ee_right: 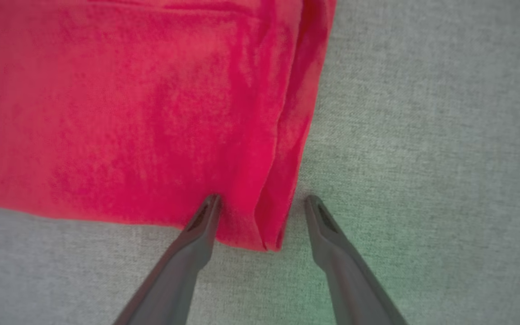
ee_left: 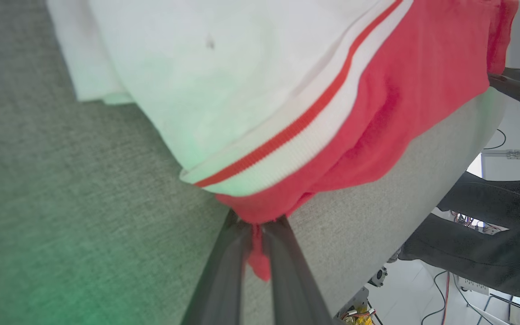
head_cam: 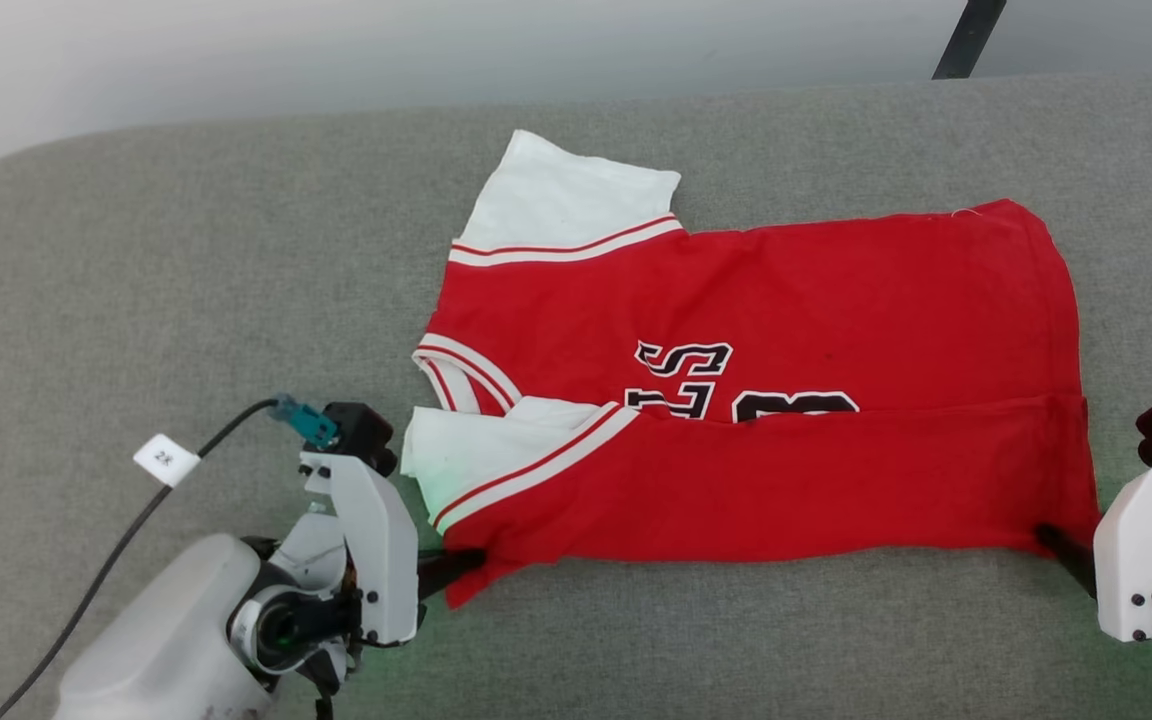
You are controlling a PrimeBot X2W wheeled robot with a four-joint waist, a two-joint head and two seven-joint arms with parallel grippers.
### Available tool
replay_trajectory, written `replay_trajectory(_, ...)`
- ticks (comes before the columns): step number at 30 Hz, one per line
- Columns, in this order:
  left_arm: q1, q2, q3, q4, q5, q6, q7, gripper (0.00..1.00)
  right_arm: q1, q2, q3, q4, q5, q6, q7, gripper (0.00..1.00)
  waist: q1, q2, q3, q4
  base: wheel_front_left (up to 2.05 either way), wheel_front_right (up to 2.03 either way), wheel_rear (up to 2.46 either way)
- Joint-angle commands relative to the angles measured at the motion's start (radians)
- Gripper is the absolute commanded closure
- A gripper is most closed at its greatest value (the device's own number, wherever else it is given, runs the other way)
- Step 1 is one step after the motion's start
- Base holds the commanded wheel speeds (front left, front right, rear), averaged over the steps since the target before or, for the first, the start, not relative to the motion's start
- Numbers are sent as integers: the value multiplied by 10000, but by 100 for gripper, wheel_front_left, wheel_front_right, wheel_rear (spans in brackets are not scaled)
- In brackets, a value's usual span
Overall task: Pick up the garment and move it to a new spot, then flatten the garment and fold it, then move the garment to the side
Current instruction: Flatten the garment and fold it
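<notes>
Red shirt point(head_cam: 756, 400) flat on grey padded surface point(head_cam: 186, 300), long axis running left–right across my head view, collar and white sleeves toward left arm, hem toward right arm. Near long edge lies folded up over lower part of number print. Left gripper point(ee_left: 256, 223) clamped on near collar-end corner, red cloth pinched between fingers. Right gripper point(ee_right: 262, 203) spread wide, straddling near hem-end corner, holding nothing. My judgement: right must close on that corner before any two-handed lift.
</notes>
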Motion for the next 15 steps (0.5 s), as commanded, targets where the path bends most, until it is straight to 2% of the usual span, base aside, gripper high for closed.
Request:
replay_trajectory(1,100,-132,-83,92,37,-35,-84,100,42,67,208,205,122,-15,-54,100,0,0,-34,3,0,0,0)
replay_trajectory(9,761,213,149,-466,-113,-127,-684,100,45,-230,193,356,427,-16,-762,100,0,0,-241,-71,0,0,0)
replay_trajectory(15,1689,681,324,-1672,-89,166,-1203,100,393,-590,252,49,857,-15,-1050,100,0,0,-352,29,0,0,0)
